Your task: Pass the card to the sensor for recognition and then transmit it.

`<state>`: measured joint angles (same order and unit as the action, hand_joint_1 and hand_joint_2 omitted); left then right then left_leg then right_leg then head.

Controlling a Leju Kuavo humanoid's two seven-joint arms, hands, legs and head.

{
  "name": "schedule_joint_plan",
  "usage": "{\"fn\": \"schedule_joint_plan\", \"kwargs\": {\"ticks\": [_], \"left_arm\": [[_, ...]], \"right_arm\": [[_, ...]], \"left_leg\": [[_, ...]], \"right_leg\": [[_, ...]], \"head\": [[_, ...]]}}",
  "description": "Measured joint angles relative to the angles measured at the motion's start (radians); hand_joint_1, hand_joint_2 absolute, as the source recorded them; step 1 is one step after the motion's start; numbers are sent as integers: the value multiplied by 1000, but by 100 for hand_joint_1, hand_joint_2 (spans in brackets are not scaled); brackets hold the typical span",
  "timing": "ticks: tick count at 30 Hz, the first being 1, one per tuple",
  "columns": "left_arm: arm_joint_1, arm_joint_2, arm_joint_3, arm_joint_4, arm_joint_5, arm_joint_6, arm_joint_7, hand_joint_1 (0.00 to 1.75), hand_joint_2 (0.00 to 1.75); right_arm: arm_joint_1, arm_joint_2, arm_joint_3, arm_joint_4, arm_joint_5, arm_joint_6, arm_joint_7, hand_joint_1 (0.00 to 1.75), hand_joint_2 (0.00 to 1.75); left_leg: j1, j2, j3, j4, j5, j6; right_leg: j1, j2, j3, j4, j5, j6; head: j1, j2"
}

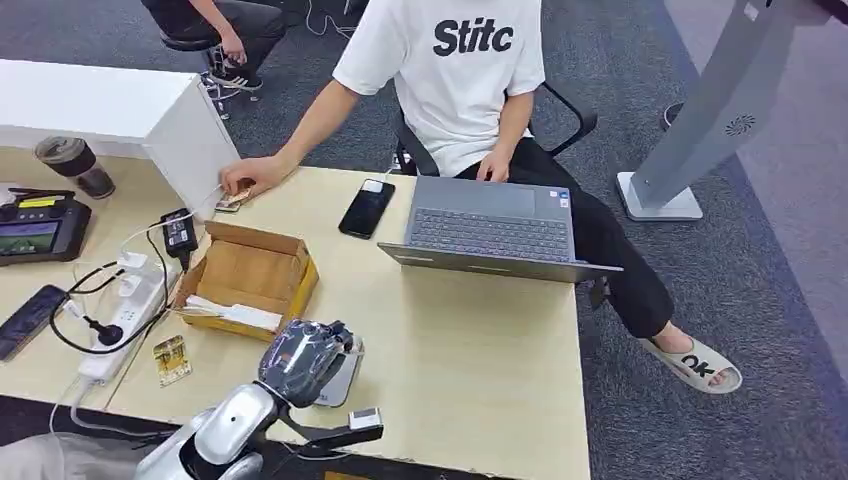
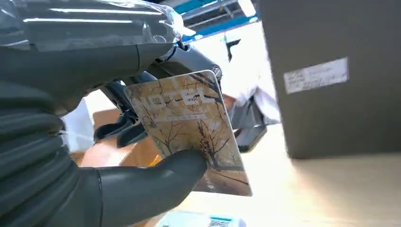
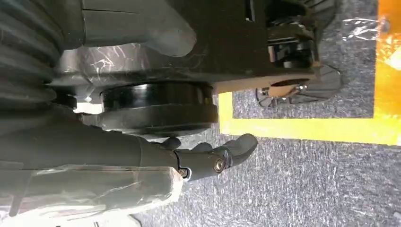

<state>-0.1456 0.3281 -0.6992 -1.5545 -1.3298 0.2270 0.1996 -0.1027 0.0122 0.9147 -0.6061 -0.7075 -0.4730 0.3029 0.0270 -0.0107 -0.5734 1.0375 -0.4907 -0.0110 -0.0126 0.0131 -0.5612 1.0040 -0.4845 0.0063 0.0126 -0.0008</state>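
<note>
Left wrist view shows my left robot hand (image 2: 118, 156) pinching the card (image 2: 189, 132) by one edge above the sensor (image 1: 340, 380) at the tabletop's (image 1: 470, 360) six o'clock edge, where so shallow a hold could let it slip.

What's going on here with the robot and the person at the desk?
The robot's left hand holds a hotel key card, pinched by its thumb, over a small grey sensor pad at the near edge of the table. Its right hand hangs by the floor holding nothing. Across the table a seated person touches another card with one hand, beside a phone and a laptop.
</note>
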Motion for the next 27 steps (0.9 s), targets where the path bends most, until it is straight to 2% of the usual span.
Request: {"fn": "schedule_joint_plan", "kwargs": {"ticks": [5,10,16,27], "left_arm": [[9,14,38,11,19,-3,9,175,175],[31,24,57,25,23,0,0,175,175],[39,26,62,32,24,0,0,175,175],[39,26,63,39,24,0,0,175,175]], "right_arm": [[13,30,-132,23,94,1,14,0,175],[20,48,-208,37,114,1,14,0,175],[23,57,-243,45,115,1,14,0,175],[23,63,-260,53,115,1,14,0,175]], "left_leg": [[0,0,0,0,0,0],[0,0,-1,0,0,0],[0,0,-1,0,0,0],[0,0,-1,0,0,0]], "right_leg": [[0,0,0,0,0,0],[0,0,0,0,0,0],[0,0,0,0,0,0],[0,0,0,0,0,0]], "head": [[-1,0],[0,0],[0,0],[0,0]]}}
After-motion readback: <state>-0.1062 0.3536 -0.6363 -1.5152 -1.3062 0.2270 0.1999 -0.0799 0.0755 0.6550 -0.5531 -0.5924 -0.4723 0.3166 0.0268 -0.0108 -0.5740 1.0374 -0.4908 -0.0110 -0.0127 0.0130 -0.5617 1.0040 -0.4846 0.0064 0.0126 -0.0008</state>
